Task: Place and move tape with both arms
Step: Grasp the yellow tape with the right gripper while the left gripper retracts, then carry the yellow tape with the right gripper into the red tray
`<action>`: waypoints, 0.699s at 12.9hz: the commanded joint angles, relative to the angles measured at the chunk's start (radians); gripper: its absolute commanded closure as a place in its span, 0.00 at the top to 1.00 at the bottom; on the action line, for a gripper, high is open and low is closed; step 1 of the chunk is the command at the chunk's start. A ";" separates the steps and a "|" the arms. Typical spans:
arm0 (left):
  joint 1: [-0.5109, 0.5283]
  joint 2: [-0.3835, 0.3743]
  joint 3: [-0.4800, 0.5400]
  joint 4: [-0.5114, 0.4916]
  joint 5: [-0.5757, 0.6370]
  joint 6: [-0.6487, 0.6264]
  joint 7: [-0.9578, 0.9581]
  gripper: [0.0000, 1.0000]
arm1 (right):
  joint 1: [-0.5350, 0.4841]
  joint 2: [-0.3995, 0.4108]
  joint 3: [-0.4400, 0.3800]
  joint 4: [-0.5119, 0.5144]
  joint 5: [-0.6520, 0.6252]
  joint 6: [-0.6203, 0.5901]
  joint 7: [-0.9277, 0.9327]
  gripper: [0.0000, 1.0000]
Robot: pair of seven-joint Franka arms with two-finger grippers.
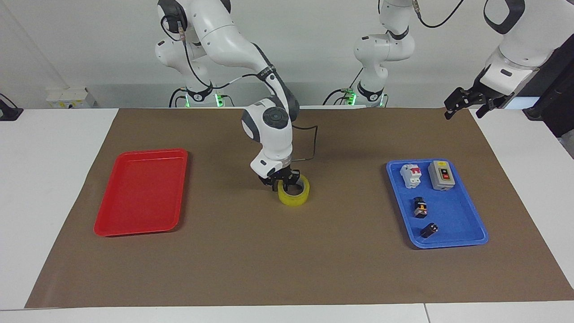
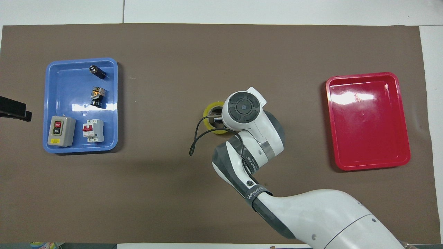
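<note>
At mid-desk, between the red tray [image 1: 141, 192] and the blue tray [image 1: 453, 224], the tape [image 1: 296, 194] lies flat, its hole facing straight up. Right end effector [image 1: 283, 180] sits directly on the roll, its fingers closing around the wall on the side toward the red tray. Left end effector [image 1: 466, 102], fingers spread, hangs above the desk's edge near the blue tray.

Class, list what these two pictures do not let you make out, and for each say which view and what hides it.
- Overhead view: the right claw and much of the tape are covered by the right arm's own wrist.
- Facing view: whether the right claw truly grips the tape is too small to tell.
- Overhead view: the left claw is cut off by the edge.
- Both views: lettering on the parts in the blue tray is too small.
</note>
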 commanded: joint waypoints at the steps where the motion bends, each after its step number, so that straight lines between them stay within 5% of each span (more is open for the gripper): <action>1: 0.001 -0.007 0.000 0.001 -0.026 0.008 0.012 1.00 | -0.014 -0.024 -0.005 0.046 -0.021 -0.105 -0.001 0.00; 4: -0.001 -0.010 0.000 -0.009 -0.017 0.008 0.017 1.00 | -0.083 -0.027 -0.005 0.152 -0.092 -0.272 -0.094 0.00; 9: -0.002 -0.013 -0.008 -0.016 -0.003 0.019 0.018 1.00 | -0.438 -0.267 -0.003 0.010 -0.073 -0.415 -0.651 0.00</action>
